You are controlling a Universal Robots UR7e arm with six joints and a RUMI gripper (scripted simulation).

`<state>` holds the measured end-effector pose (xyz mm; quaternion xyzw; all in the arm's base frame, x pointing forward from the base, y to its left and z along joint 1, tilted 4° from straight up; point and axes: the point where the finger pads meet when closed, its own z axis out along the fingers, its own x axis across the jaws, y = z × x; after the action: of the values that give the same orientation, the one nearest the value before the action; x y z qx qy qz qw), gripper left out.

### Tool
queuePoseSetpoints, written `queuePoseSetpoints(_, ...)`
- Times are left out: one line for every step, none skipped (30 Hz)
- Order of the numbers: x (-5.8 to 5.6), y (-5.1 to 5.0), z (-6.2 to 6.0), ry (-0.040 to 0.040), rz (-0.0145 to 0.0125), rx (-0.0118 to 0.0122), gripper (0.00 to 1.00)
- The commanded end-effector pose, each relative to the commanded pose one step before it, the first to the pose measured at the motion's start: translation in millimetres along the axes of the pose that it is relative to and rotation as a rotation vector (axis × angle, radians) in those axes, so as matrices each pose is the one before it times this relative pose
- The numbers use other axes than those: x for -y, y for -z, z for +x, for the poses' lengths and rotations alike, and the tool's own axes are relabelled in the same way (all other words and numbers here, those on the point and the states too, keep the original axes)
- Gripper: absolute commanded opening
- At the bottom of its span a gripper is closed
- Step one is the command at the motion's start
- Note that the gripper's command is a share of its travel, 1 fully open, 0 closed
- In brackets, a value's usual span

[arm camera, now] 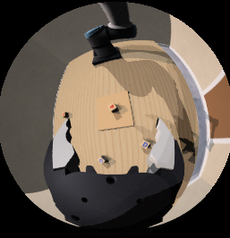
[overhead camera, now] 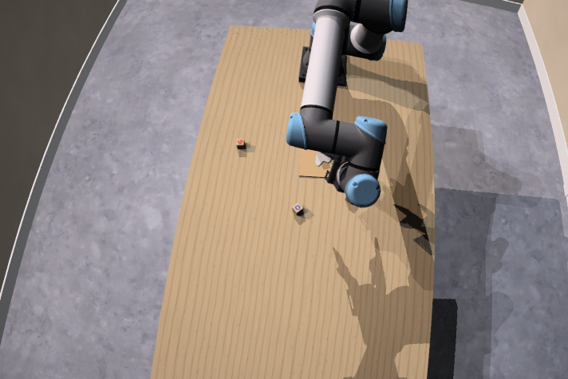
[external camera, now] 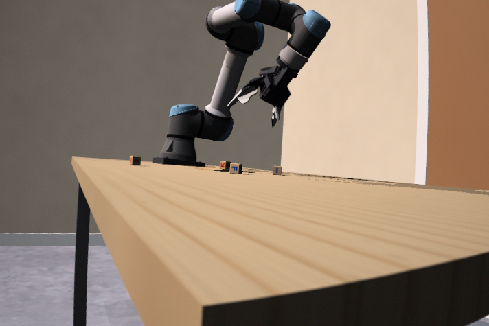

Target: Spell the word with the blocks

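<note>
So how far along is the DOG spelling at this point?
Barely started. One block, red-lettered, sits on the mat; its letter is unreadable. In hand: nothing, the pincer hangs open, high above the table. Left: the two blue-lettered blocks and the red-lettered one are off the mat, so no row is formed.

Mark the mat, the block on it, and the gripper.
mat (arm camera: 123, 120), wrist view, bare corner area.
red-lettered block (arm camera: 112, 106), wrist view, top face.
gripper (external camera: 255, 106), exterior view, midway between open fingertips.
</note>
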<state>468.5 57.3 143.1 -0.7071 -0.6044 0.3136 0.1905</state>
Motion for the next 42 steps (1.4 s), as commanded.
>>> queuePoseSetpoints(-28.77,11.19,31.38,0.08493,-0.07240,-0.08452,1.00)
queuePoseSetpoints(-3.62,0.97,3.50,0.01108,-0.00921,-0.00927,1.00)
queuePoseSetpoints(-3.92,1.02,3.73,0.01199,-0.00998,-0.00984,1.00)
queuePoseSetpoints(-3.98,1.01,3.71,0.01215,-0.01013,-0.00977,1.00)
queuePoseSetpoints(-3.97,0.97,3.63,0.01210,-0.01010,-0.00954,1.00)
queuePoseSetpoints(-4.10,0.97,3.68,0.01247,-0.01042,-0.00963,1.00)
queuePoseSetpoints(-4.08,0.93,3.59,0.01240,-0.01036,-0.00937,1.00)
queuePoseSetpoints(-4.10,0.90,3.55,0.01246,-0.01042,-0.00923,1.00)
queuePoseSetpoints(-4.13,0.87,3.50,0.01254,-0.01048,-0.00910,1.00)
queuePoseSetpoints(-4.13,0.84,3.43,0.01252,-0.01047,-0.00890,1.00)
queuePoseSetpoints(-3.14,0.61,2.57,0.00953,-0.00796,-0.00665,1.00)
queuePoseSetpoints(-2.23,0.42,1.80,0.00676,-0.00564,-0.00465,1.00)
queuePoseSetpoints(-1.43,0.26,1.14,0.00432,-0.00361,-0.00295,1.00)
queuePoseSetpoints(0.00,0.00,0.00,0.00000,0.00000,0.00000,1.00)
queuePoseSetpoints(0.00,0.00,0.00,0.00000,0.00000,0.00000,1.00)
queuePoseSetpoints(-0.82,0.19,0.31,0.00185,-0.00197,-0.00186,1.00)
queuePoseSetpoints(-0.08,0.02,0.03,0.00017,-0.00019,-0.00018,1.00)
queuePoseSetpoints(-0.35,0.11,-0.07,0.00042,-0.00079,-0.00090,1.00)
queuePoseSetpoints(-0.11,0.08,-0.39,-0.00054,-0.00016,-0.00050,1.00)
queuePoseSetpoints(-0.01,0.02,-0.09,-0.00014,-0.00001,-0.00008,1.00)
queuePoseSetpoints(0.00,0.00,-0.01,-0.00002,0.00000,-0.00001,1.00)
queuePoseSetpoints(0.00,0.00,0.00,0.00000,0.00000,0.00000,1.00)
queuePoseSetpoints(0.00,0.00,0.00,0.00000,0.00000,0.00000,1.00)
queuePoseSetpoints(0.10,0.08,0.01,0.00001,-0.00015,0.00001,1.00)
queuePoseSetpoints(0.16,0.03,0.01,0.00000,-0.00003,0.00000,1.00)
queuePoseSetpoints(0.12,0.02,0.01,0.00000,-0.00003,0.00000,1.00)
queuePoseSetpoints(0.14,0.00,-0.01,-0.00020,0.00016,0.00005,1.00)
queuePoseSetpoints(0.09,0.00,-0.05,-0.00016,0.00015,0.00017,1.00)
queuePoseSetpoints(0.04,-0.01,-0.04,-0.00012,0.00011,0.00013,1.00)
queuePoseSetpoints(0.03,-0.01,-0.03,-0.00008,0.00008,0.00009,1.00)
queuePoseSetpoints(0.00,0.00,0.00,0.00000,0.00000,0.00000,1.00)
queuePoseSetpoints(0.00,0.00,0.00,0.00000,0.00000,0.00000,1.00)
queuePoseSetpoints(0.03,-0.01,-0.04,-0.00011,0.00011,0.00014,1.00)
queuePoseSetpoints(0.00,0.00,-0.01,-0.00001,0.00001,0.00002,1.00)
queuePoseSetpoints(0.00,0.00,0.00,-0.00001,0.00001,0.00001,1.00)
queuePoseSetpoints(0.00,0.00,0.00,0.00000,0.00000,0.00000,1.00)
queuePoseSetpoints(0.00,0.00,0.00,0.00000,0.00000,0.00000,1.00)
queuePoseSetpoints(0.00,0.00,0.00,0.00000,0.00000,0.00000,1.00)
queuePoseSetpoints(0.00,0.00,0.00,0.00000,0.00000,0.00000,1.00)
queuePoseSetpoints(0.00,0.00,0.00,0.00000,0.00000,0.00000,1.00)
queuePoseSetpoints(0.00,0.00,0.00,0.00000,0.00000,0.00000,1.00)
queuePoseSetpoints(0.00,0.00,0.00,0.00000,0.00000,0.00000,1.00)
